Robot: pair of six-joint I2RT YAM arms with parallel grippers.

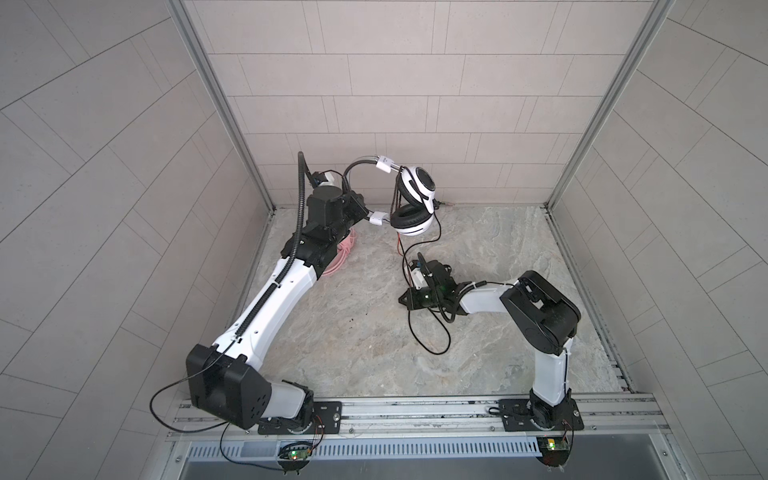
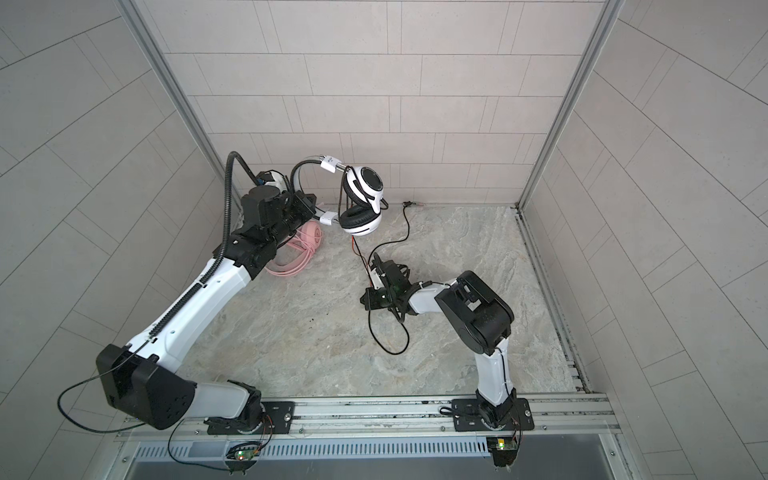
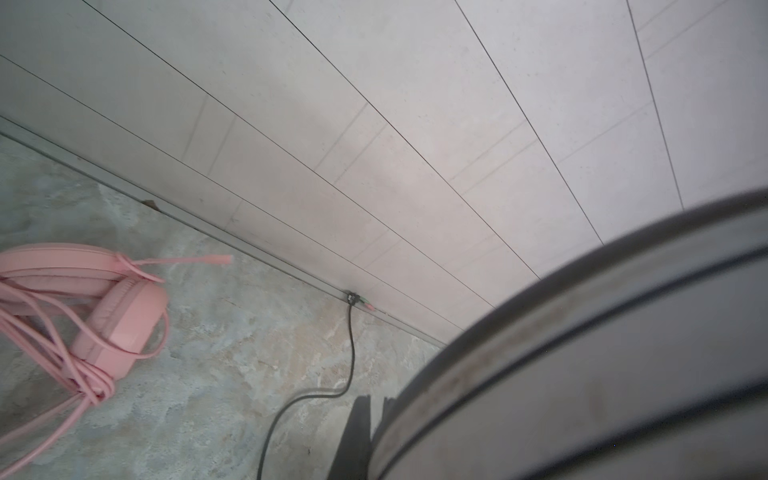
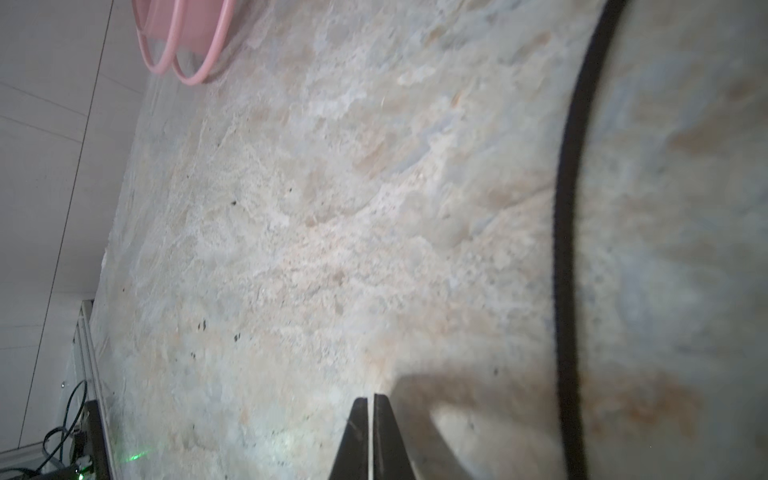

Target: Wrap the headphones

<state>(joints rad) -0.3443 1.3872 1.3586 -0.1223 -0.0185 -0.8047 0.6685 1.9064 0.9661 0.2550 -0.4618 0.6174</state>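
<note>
A: Near edge first; a slack loop of the black cable [image 3: 352, 340] lies on the bench [image 1: 332, 340] in front of the right hand [image 1: 417, 266]. That hand sits low over the bench, jaws together. The right wrist view shows the tips meeting with nothing visible between them; I cannot tell whether the cable is pinched further in.

B: Noted; further back?

A: The pink headset [image 3: 120, 324] rests on the bench beside the left arm, its pink cable looped about it; it looks finished. Beyond it the left hand [image 1: 360, 208] is clamped on the headband of the white-and-black headset [image 1: 415, 195], held clear of the bench near the back wall. Dark strands run between its earcups; probably turns already laid. The plug [image 3: 353, 298] lies at the foot of the wall.

B: How to do this step well?

A: My judgement only. Confirm the pinch before pulling; carry the cable round the earcups under light tension; hold the headset steady in the left hand; mind the loose loop and the plug, which could snag on the right wrist.
</note>
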